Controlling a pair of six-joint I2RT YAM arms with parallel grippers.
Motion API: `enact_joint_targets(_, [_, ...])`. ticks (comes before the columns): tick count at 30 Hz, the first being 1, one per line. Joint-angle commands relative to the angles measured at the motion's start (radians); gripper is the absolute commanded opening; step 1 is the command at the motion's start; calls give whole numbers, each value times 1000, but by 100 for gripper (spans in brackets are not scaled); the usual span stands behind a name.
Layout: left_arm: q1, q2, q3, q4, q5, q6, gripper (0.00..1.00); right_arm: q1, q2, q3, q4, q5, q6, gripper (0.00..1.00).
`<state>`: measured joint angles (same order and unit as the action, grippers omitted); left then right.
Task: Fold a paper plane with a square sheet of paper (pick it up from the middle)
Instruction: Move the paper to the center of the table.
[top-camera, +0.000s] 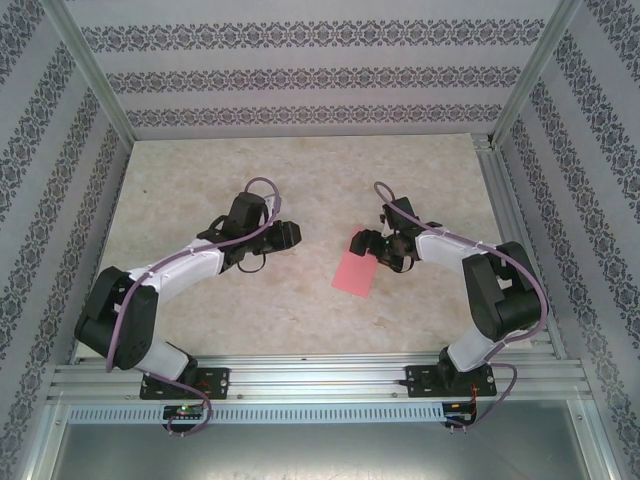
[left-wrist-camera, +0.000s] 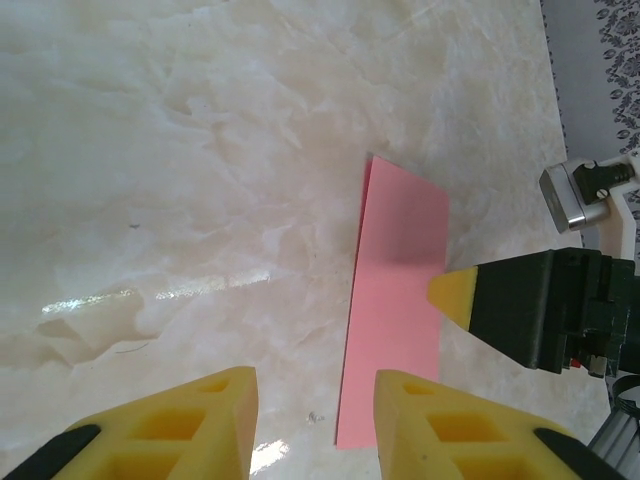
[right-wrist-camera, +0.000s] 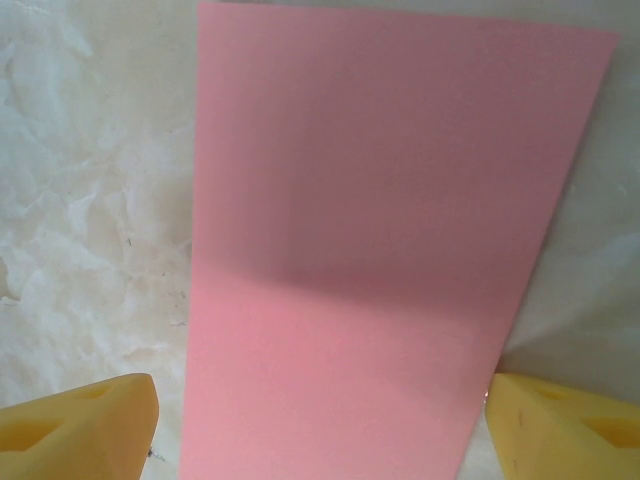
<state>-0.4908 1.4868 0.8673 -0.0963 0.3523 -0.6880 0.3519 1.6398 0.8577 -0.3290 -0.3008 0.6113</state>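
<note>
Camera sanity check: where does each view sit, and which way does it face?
Top external: above and behind the bases, looking down at the table; left arm with left tool, right arm with right tool show.
Left wrist: on the left arm, facing down across the table toward the pink paper; own yellow fingers at bottom, right tool's tip at right.
Right wrist: low over the paper, facing down; own fingers either side of it.
Shared: all three see the paper; top and left wrist both see the right tool.

The sheet of paper (right-wrist-camera: 380, 250) is plain pink-red, the table (top-camera: 300, 170) cream marble-veined, the tool fingers (left-wrist-camera: 225, 390) yellow.
</note>
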Motion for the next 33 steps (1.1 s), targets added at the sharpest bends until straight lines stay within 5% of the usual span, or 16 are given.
enact_joint_targets(1, [15,-47,-21,11,-18,0,38,19,14,38,11,-14,-1,86])
enact_joint_targets(25, [29,-214,-160,-16,-106,-74,41,90,178,235,-67,-143,-128,89])
enact_joint_targets(33, [39,-201,-157,-16,-85,-80,42,87,30,244,-245,125,-267,93])
